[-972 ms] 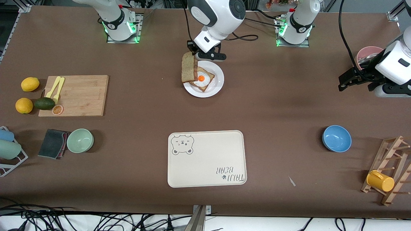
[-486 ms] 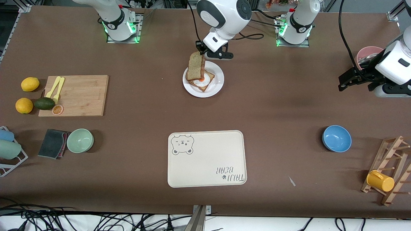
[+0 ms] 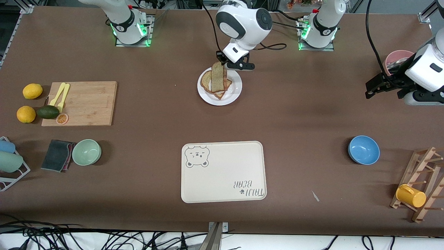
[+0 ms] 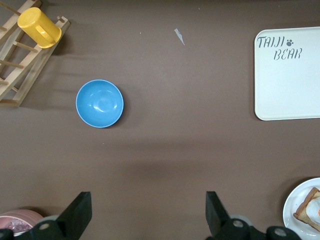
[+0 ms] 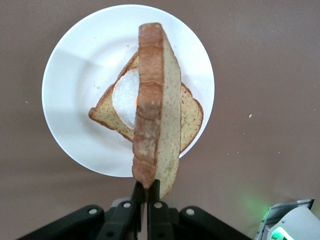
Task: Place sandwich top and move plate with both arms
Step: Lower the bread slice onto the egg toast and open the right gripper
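Note:
The sandwich top (image 3: 218, 77), a speckled tan bread slice with brown crust, hangs on edge over the plate, with my right gripper (image 3: 222, 62) shut on its crust. In the right wrist view the sandwich top (image 5: 157, 100) stands upright between the shut fingers of my right gripper (image 5: 148, 186), directly above the egg-bearing slice (image 5: 192, 117). That slice lies on the round white plate (image 5: 75, 75). The plate (image 3: 233, 91) sits mid-table near the robots' bases. My left gripper (image 3: 368, 89) waits open over bare table at the left arm's end; the left wrist view shows my left gripper (image 4: 147, 200) with nothing between its fingers.
A cream bear-print tray (image 3: 223, 172) lies nearer the front camera than the plate. A blue bowl (image 3: 363, 149) and a wooden rack with a yellow cup (image 3: 411, 195) are toward the left arm's end. A cutting board (image 3: 86, 102) and a green bowl (image 3: 86, 151) are toward the right arm's end.
My right gripper has carried the sandwich top toward the left arm's end, from the plate's edge to over the egg slice. The slice now hides part of the egg. The left arm has not moved.

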`<action>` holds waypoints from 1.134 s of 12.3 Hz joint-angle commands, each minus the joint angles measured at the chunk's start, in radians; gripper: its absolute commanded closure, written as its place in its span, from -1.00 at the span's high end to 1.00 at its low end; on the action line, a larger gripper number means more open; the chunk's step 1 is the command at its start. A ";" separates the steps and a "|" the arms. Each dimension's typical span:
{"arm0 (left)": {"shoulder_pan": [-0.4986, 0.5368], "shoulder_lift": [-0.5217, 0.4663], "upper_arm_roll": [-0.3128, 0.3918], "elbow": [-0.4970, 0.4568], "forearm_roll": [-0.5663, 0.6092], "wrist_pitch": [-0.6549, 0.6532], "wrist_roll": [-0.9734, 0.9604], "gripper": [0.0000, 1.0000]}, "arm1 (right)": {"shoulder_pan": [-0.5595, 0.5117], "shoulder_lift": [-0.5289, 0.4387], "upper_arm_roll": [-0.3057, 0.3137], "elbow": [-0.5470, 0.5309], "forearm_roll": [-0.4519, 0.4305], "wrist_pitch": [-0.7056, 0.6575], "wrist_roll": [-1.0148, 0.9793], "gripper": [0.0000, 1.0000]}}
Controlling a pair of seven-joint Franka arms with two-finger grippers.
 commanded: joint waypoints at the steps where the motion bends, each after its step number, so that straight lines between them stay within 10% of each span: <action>1: 0.001 -0.002 0.000 0.016 -0.025 -0.020 -0.007 1.00 | 0.003 0.014 0.000 0.019 0.002 -0.004 0.024 -1.00; 14: 0.000 -0.002 -0.001 0.017 -0.025 -0.020 -0.006 1.00 | 0.029 0.001 0.002 0.018 -0.076 -0.088 0.127 -1.00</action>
